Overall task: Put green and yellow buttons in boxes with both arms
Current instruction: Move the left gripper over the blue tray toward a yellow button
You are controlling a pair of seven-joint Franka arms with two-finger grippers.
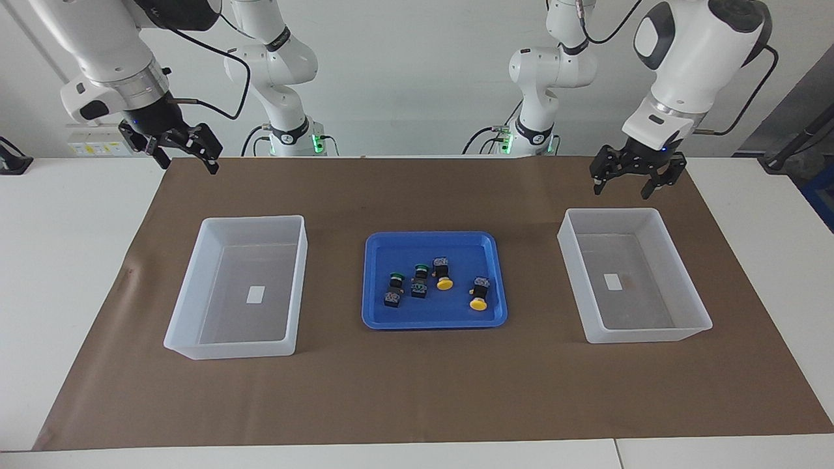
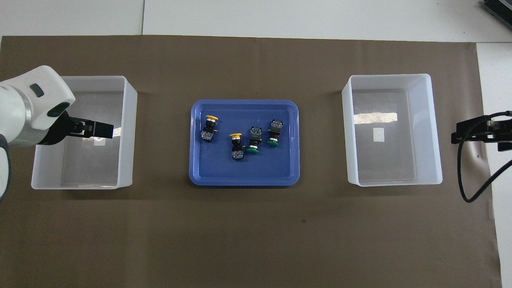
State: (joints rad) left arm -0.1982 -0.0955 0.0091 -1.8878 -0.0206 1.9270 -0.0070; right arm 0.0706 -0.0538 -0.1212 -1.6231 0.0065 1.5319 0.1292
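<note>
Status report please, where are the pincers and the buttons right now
Left pincer open, empty, up over the box at its end. Right pincer open, empty, waiting. All four buttons in blue tray. Nothing in the way.

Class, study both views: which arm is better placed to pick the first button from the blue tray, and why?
Left, probably. The left gripper, open, hangs over the box at its end, closer to the blue tray holding all four buttons. The right gripper, also open, waits outside its own box.

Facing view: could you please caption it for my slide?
Four buttons lie in the tray between two boxes; both grippers open.
</note>
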